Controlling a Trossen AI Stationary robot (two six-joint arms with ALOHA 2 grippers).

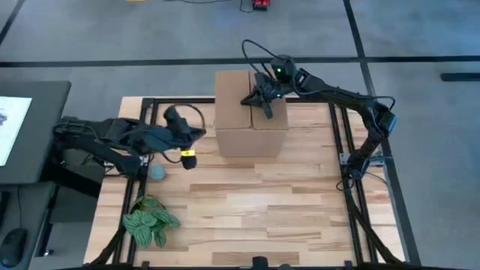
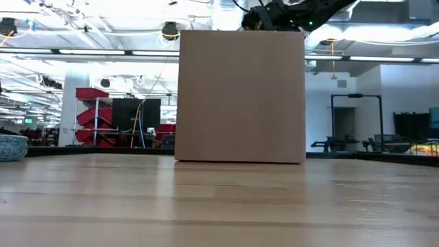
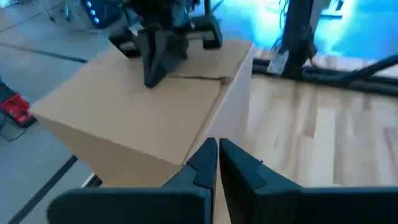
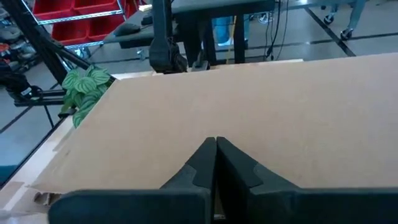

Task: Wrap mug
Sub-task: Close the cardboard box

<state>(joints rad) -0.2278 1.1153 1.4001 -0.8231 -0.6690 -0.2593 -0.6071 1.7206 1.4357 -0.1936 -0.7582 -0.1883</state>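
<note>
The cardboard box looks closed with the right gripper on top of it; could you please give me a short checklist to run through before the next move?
1. Cardboard box upright on table: ok.
2. Top flaps down flat: ok.
3. Right gripper over box top, fingers shut: ok.
4. Left gripper shut, beside box, off it: ok.
5. Mug inside box: cannot tell.
6. Plant and bowl apart from box: ok.

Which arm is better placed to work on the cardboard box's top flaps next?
Probably the right. Its claw is shut and right over the top of the cardboard box. The left claw, also shut, waits beside the box's left side.
</note>
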